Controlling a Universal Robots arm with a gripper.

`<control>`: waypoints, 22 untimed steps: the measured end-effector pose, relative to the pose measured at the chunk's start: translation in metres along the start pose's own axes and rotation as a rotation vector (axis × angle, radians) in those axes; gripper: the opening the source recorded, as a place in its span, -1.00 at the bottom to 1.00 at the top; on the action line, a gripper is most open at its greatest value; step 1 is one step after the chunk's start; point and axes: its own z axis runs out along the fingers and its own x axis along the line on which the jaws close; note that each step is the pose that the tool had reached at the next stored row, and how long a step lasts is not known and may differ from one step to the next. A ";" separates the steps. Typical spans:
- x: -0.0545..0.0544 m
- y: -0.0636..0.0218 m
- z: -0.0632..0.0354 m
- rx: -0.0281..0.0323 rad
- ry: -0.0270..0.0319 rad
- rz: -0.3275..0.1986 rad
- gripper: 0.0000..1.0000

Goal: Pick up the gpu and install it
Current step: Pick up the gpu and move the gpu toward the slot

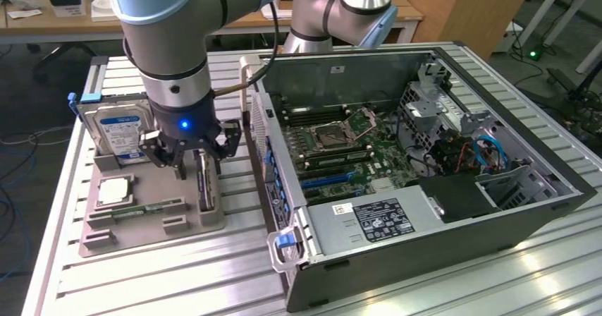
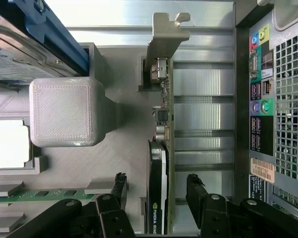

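Two fingers [image 2: 120,184] of spread hand [image 2: 157,178] straddle upright gpu [image 2: 157,203], not touching.

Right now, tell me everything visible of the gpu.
The gpu stands on edge in a slot of the grey holder: thin card, black cooler with NVIDIA lettering on one face, green board on the other, silver bracket at one end. The open fingers flank it, without touching.

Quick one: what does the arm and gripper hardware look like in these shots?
Arm: silver-grey cylindrical links with light-blue joint caps and a black cable running alongside. The black wrist section has a lit blue indicator. Gripper: black, with two linkage-style fingers and silver pins.
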 end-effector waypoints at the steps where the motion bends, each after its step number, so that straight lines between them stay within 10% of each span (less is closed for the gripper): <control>1: 0.000 0.0000 0.0000 0.0000 0.0000 0.000 0.21; 22: 0.000 0.0066 0.0049 0.0000 0.0000 0.000 0.21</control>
